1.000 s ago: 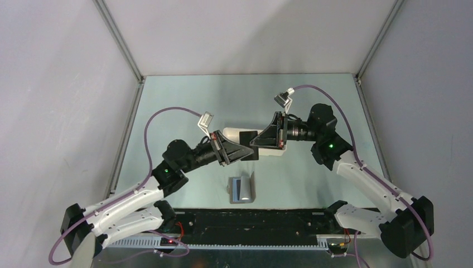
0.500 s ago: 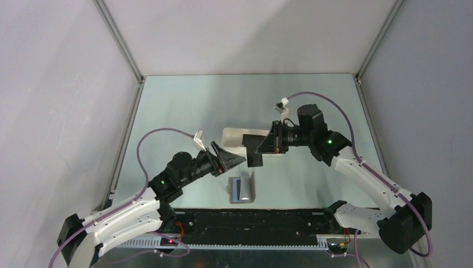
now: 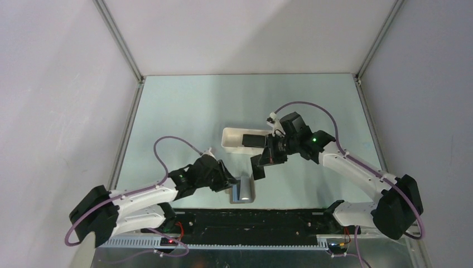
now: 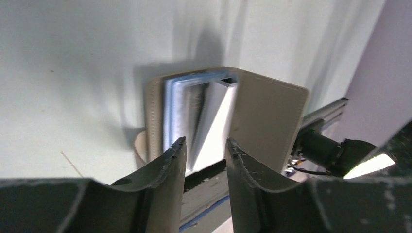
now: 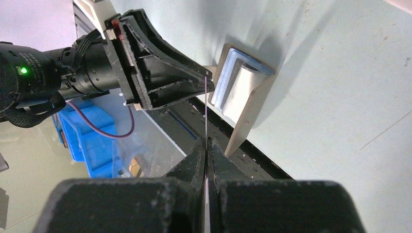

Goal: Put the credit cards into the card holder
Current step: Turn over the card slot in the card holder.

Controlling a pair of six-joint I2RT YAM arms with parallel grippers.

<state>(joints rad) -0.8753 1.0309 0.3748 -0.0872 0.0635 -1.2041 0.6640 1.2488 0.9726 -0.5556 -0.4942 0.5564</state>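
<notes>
Thin black credit card sits pinched in right gripper near propped-open grey-brown folding card holder; left gripper empty, fingers apart.

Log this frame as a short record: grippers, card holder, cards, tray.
left gripper: open, facing the card holder, gripping nothing
right gripper: shut on a credit card, close to the card holder
card holder: open on the table, one flap upright
tray: white, holds another black card
</notes>
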